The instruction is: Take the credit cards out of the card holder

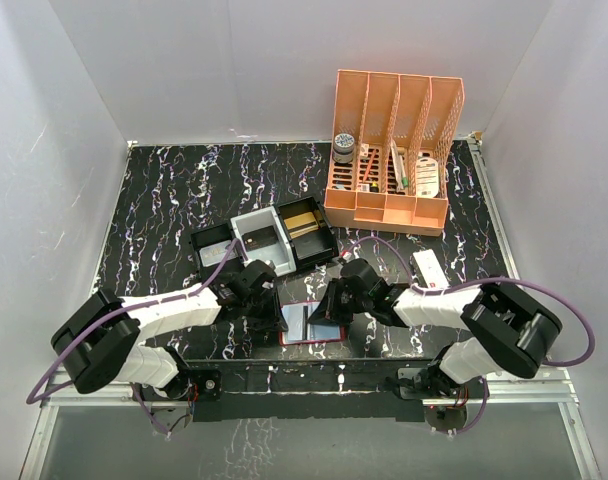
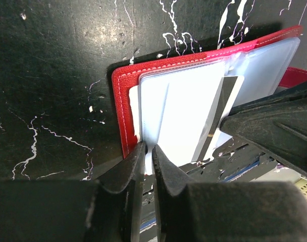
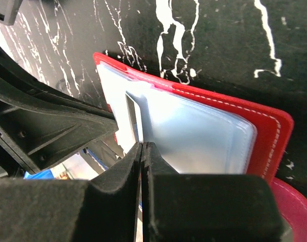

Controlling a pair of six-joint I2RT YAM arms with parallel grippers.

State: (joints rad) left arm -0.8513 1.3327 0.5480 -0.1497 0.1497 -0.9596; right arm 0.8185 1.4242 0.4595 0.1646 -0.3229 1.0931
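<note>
— Where was the card holder [image 1: 310, 326]?
— Open on the surface [image 1: 174, 200] at the near edge, between my arms. My left claw [image 2: 147, 149] pinched its edge, nearly closed; my right claw [image 3: 142, 147] gripped a grey card [image 3: 135, 117] jutting from its sleeve.

White walls [image 1: 234, 60], black marbled tabletop [image 1: 184, 190]

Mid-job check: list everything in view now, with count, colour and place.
card holder: one, red, open at the near table edge
credit card: one, pale with dark stripe, partly out of the card holder
tray: one, black with grey insert, mid-table
tan card: one, tray's right compartment
box: one, white with red mark, right of centre
rack: one, orange, far right, holding small items
table: one, black marbled
left tool: one, black, shut on card holder
right tool: one, black, shut on credit card
</note>
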